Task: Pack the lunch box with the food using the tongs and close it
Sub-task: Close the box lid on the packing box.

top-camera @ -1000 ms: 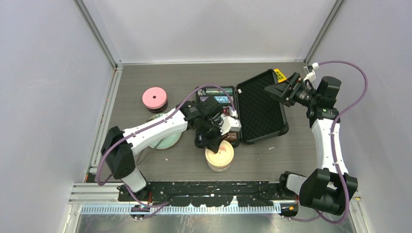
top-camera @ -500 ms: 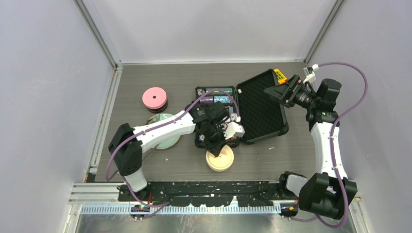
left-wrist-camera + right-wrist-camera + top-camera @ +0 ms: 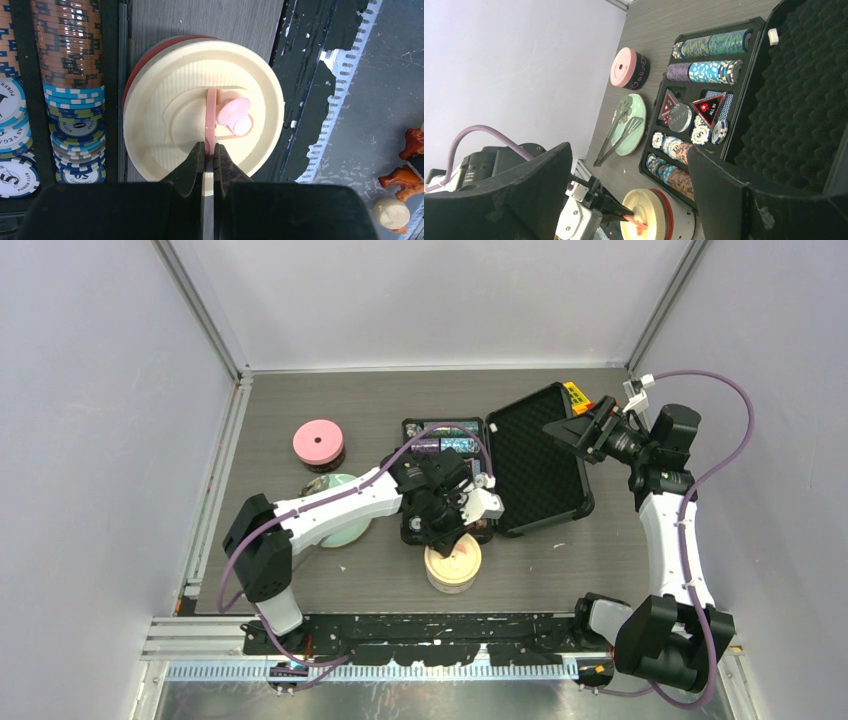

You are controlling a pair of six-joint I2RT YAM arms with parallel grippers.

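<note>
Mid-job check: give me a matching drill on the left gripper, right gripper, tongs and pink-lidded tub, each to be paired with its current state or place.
Things:
1. left gripper
2. right gripper
3. tongs
4. pink-lidded tub

States and places:
A. lying on the mint-green plate
B. jaws wide open, holding nothing, by the open black case
C. lid on, standing beyond the plate, untouched
D. jaws shut on the pink strap of the cream lid

Pairs: 1-D, 2-B, 3-A, 4-C
</note>
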